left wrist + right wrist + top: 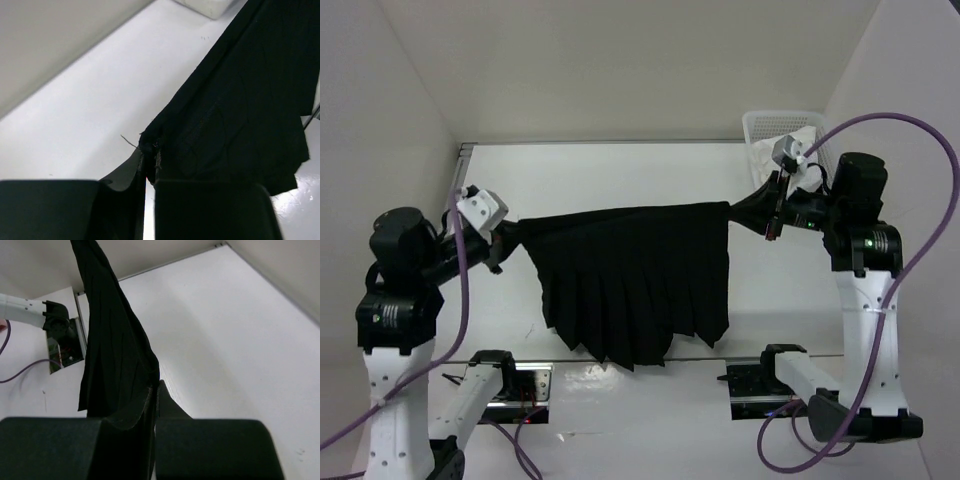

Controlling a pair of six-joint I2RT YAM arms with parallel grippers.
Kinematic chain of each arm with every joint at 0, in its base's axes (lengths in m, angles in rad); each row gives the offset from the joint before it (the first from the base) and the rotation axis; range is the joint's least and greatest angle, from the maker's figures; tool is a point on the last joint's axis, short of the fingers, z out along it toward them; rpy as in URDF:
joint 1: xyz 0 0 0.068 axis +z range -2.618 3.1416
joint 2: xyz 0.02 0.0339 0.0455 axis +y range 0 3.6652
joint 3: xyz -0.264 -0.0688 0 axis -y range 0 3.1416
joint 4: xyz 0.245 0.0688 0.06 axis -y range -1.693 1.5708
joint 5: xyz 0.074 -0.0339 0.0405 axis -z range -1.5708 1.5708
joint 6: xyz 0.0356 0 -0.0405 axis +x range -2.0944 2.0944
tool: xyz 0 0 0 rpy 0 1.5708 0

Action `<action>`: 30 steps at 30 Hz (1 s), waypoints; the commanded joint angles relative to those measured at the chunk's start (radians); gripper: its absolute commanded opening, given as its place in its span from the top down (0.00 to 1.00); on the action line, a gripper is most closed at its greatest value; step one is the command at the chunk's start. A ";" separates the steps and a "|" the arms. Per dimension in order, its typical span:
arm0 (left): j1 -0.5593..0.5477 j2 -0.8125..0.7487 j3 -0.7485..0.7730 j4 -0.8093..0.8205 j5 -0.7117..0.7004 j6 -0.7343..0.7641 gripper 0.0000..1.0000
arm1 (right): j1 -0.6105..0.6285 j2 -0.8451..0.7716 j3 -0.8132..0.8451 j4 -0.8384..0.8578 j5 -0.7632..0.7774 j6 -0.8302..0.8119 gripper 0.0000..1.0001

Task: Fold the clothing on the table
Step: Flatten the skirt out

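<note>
Top external view: the black pleated skirt (pixel 640 275) hangs stretched between the two arms over the middle of the worktop (pixel 620 170). Its waistband forms a nearly straight line from side to side, and its flared hem droops toward the near edge. The hem hangs clear of the surface. The left hand (pixel 502 240) is clamped on the waistband's left end, near the worktop's left edge; the left wrist view shows cloth bunched between its pinched fingers. The right hand (pixel 770 208) is closed tight on the right end, near the far right corner. A white mesh basket (pixel 765 125) holding a white cloth (pixel 795 140) sits in that corner.
</note>
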 commanded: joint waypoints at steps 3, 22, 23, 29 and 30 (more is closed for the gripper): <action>0.044 0.146 -0.072 0.071 -0.161 -0.011 1.00 | -0.047 0.146 -0.056 0.121 0.240 0.012 1.00; 0.014 1.013 0.130 0.329 -0.239 -0.129 0.84 | 0.105 0.885 0.110 0.355 0.718 0.014 1.00; 0.024 1.054 0.163 0.349 -0.239 -0.168 0.69 | 0.105 0.928 0.134 0.373 0.740 0.024 0.99; 0.088 1.116 0.243 0.410 -0.289 -0.279 0.09 | 0.105 1.027 0.242 0.414 0.947 0.099 0.45; 0.106 1.116 0.243 0.410 -0.290 -0.279 0.08 | 0.105 1.037 0.242 0.415 0.970 0.100 0.43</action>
